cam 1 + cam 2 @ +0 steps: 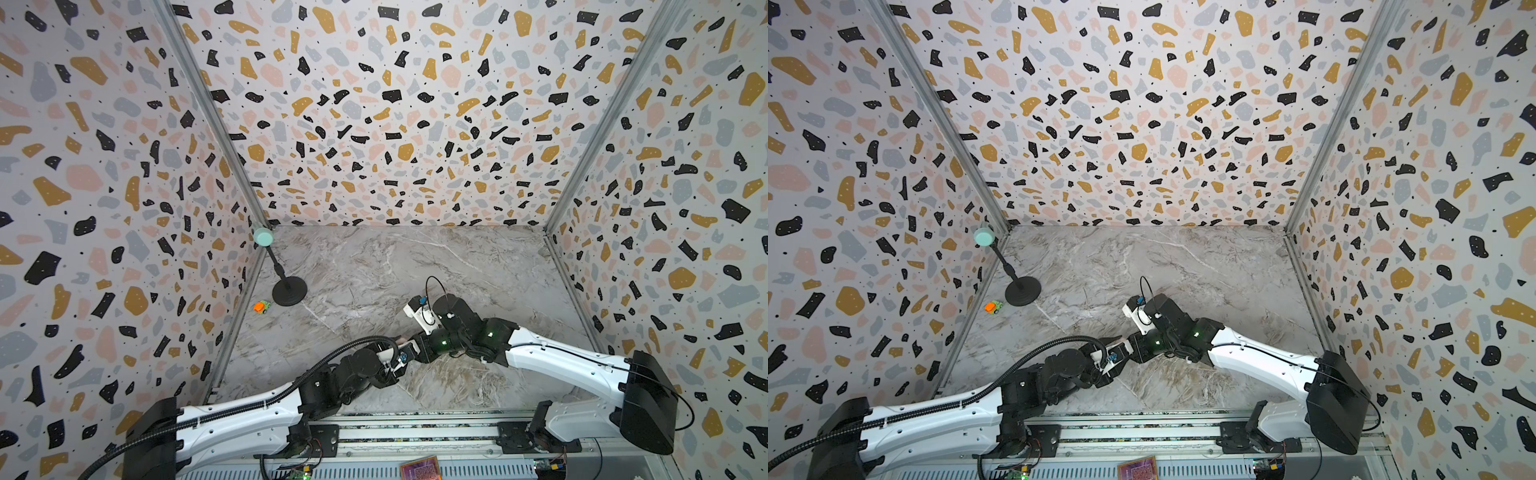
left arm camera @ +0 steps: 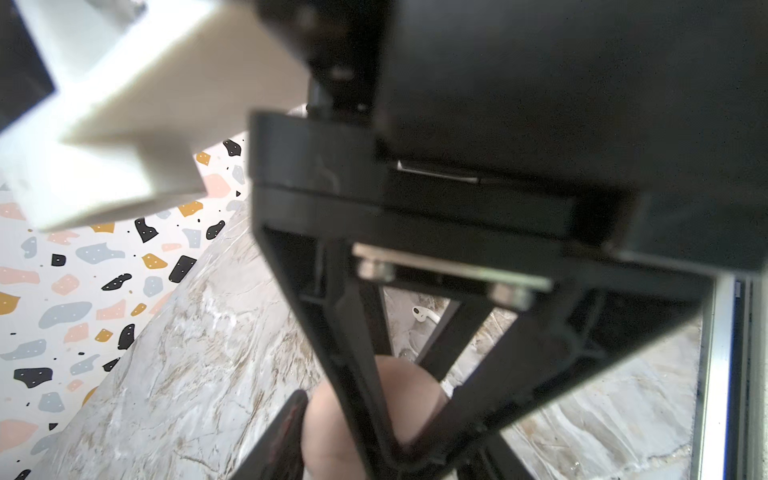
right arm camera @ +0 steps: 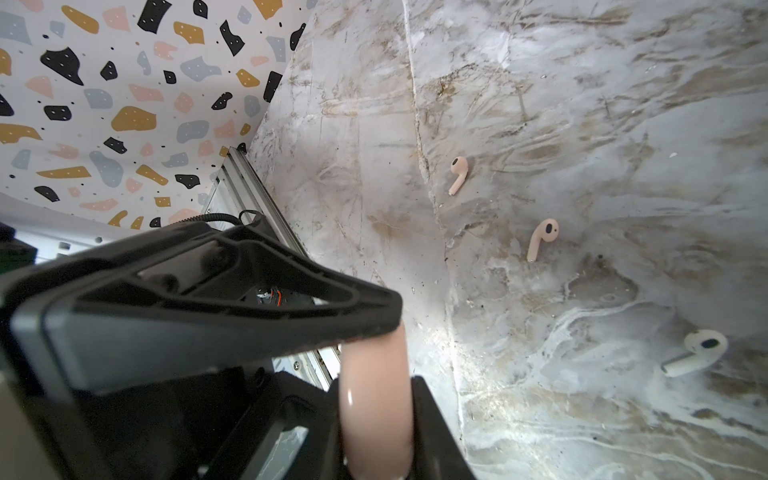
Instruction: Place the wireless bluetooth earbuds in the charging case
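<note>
Both arms met low over the middle of the marble surface (image 1: 415, 257), their hands tip to tip around a pink, pebble-shaped charging case (image 3: 374, 395). The right hand held the case with its jaws partly open, spread to the case's thickness. In the right wrist view the case stood edge-on with black finger parts pressed to both flat faces. In the left wrist view one dark finger lay against its side.

The right hand (image 2: 403, 446) reached in from the side opposite the left hand with its jaws partly open. One trussed finger lay in front of the case, and the other lay behind it. Whether the left hand also gripped the case I could not tell.

Three earbuds showed in the right wrist view, all lying loose on the surface and clear of the case. One pink earbud (image 3: 458, 174) and a second pink earbud (image 3: 542, 239) lay near each other. A white earbud (image 3: 698, 351) lay further off from the pair. A white earbud also showed through the gap between the right hand's fingers in the left wrist view (image 2: 424, 314).

In both top views a black stand (image 1: 289, 291) with a mint-green head stood near the left wall. A small orange-and-green toy car (image 1: 262, 307) lay just beside its round base.
</note>
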Available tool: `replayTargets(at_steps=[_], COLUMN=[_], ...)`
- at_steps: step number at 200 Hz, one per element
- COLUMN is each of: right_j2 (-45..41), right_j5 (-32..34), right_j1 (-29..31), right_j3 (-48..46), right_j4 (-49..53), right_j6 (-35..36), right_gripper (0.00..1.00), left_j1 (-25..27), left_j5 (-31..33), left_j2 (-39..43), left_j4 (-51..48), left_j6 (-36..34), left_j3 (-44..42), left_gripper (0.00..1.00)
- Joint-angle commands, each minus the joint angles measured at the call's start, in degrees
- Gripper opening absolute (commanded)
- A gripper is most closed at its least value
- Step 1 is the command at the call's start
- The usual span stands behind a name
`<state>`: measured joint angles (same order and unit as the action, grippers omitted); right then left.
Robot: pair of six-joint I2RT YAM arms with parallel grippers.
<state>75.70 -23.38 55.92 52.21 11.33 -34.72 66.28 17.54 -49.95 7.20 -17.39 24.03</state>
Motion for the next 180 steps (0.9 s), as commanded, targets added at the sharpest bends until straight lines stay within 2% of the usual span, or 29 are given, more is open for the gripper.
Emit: replayTargets(at_steps=[1,33,37,44,55,89,95,99,104,108,112,149,180], right_j2=[-0.29,-0.41,-0.46,-0.42,-0.55,-2.29,-2.56,-2.82,-3.05,-3.32,-3.63,-6.92,-10.29], right_j5=[-0.35,-0.44,-0.51,-0.55,-0.55,-0.28,-0.15,0.03,0.28,0.47,0.68,-0.46,-1.83], right_j1=[0.36,0.51,0.53,0.59,0.59,0.48,0.47,0.46,0.39,0.31,0.24,-2.75,-6.68], right_j3=[0.00,-0.08,-0.13,-0.09,0.03,0.11,0.52,0.77,1.13,1.38,1.63,2.89,3.86], right_j4=[-0.93,-1.37,-1.48,-1.55,-1.61,-1.45,-0.72,-0.19,0.52,1.06,1.50,5.80,10.56], right_j6=[-0.66,-0.53,-0.52,-0.50,-0.39,1.06,1.71,2.23,2.85,3.38,3.89,8.39,12.89], right_gripper=[0.17,0.07,0.05,0.00,0.00,0.00,0.00,0.00,0.00,0.00,0.00,0.00,0.00], left_j1=[0.34,0.27,0.28,0.33,0.25,0.28,0.30,0.29,0.32,0.31,0.27,0.26,0.27], left_j5=[-0.29,-0.85,-0.84,-1.00,-1.58,-3.57,-4.01,-4.41,-4.97,-5.55,-6.23,-9.79,-11.46], left_j2=[0.00,-0.27,-0.24,-0.29,-0.31,0.54,0.80,1.10,1.40,1.74,2.00,5.51,10.20], left_j4=[2.61,2.35,2.37,2.22,1.96,2.02,2.19,2.27,2.34,2.46,2.55,1.21,-5.30], left_j6=[-0.45,-0.27,-0.20,-0.03,0.37,1.02,1.20,1.42,1.63,1.82,1.81,3.22,10.52], left_j3=[1.72,1.98,1.98,2.14,2.40,2.44,2.34,2.25,2.12,1.93,1.83,2.22,6.48], left_gripper=[0.00,0.00,0.05,0.21,0.38,0.55,0.60,0.70,0.76,0.92,0.99,1.00,1.00])
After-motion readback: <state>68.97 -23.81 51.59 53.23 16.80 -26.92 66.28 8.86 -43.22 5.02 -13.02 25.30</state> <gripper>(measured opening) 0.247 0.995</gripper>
